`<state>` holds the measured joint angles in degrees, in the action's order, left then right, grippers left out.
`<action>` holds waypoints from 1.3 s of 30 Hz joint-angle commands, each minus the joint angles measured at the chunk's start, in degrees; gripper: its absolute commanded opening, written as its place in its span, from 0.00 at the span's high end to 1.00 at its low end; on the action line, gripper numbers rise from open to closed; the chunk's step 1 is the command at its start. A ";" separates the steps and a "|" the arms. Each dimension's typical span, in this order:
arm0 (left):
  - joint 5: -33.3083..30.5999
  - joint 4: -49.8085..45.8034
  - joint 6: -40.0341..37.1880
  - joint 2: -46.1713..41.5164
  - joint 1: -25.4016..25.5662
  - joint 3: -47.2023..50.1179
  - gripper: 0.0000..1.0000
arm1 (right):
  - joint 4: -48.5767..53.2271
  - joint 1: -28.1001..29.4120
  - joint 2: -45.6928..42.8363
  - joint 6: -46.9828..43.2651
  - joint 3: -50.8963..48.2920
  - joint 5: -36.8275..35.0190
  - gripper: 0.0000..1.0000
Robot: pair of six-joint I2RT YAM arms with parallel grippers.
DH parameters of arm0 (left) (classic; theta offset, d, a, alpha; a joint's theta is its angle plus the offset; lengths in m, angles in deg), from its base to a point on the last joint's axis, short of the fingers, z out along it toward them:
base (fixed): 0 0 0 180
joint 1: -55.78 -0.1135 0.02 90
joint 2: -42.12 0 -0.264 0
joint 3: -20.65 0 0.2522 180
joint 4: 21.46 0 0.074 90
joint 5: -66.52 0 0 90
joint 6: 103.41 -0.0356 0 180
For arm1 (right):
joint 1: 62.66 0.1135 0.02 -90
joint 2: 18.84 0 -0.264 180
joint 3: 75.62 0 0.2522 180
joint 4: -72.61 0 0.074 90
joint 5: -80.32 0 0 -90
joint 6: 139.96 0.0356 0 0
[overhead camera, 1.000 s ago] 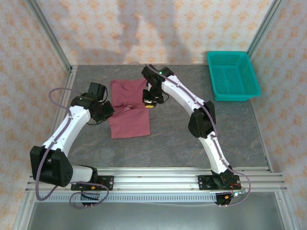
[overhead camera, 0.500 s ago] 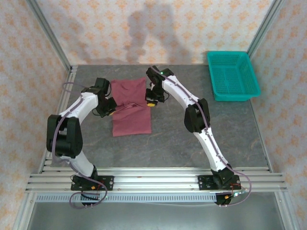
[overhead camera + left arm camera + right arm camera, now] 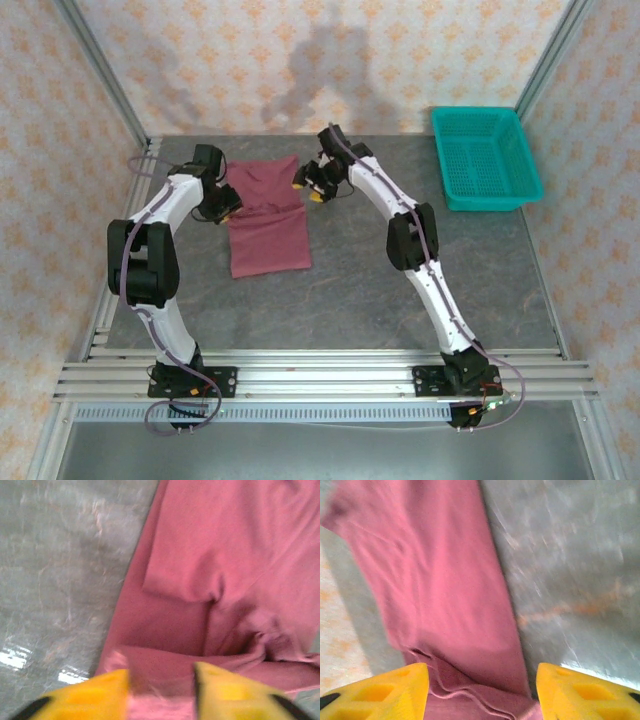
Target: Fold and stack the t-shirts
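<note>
Wearing smooth white shells along the links of the left arm and the right arm, breaking them with chunky black housings at the joints. Trailing a thin lilac cable beside each arm, looping loose near the black base brackets. Carrying a black body on the left hand and the right hand, ending in bright yellow fingers, wedge-shaped, showing shallow hollow recesses and black at the outer edges.
</note>
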<state>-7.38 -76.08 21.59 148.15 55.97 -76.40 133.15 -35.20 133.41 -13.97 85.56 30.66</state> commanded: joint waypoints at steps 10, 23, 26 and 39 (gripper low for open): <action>-1.68 -7.44 1.96 -10.39 -2.25 -9.23 0.27 | -5.34 -0.04 -28.18 -5.45 -26.09 -2.94 0.31; 6.42 -6.29 3.40 -41.50 -1.15 30.98 0.22 | -26.34 6.20 -45.16 2.09 -70.71 2.62 0.29; 7.95 -2.93 5.62 -42.50 -0.37 37.43 0.23 | -36.40 7.63 -43.90 8.72 -76.19 3.88 0.30; 10.72 9.78 10.84 -34.85 -0.02 46.14 0.36 | -40.24 11.24 -37.99 15.65 -76.30 3.26 0.40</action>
<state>3.15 -69.94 30.77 112.70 55.42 -30.87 94.99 -24.47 94.50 -1.05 9.12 34.09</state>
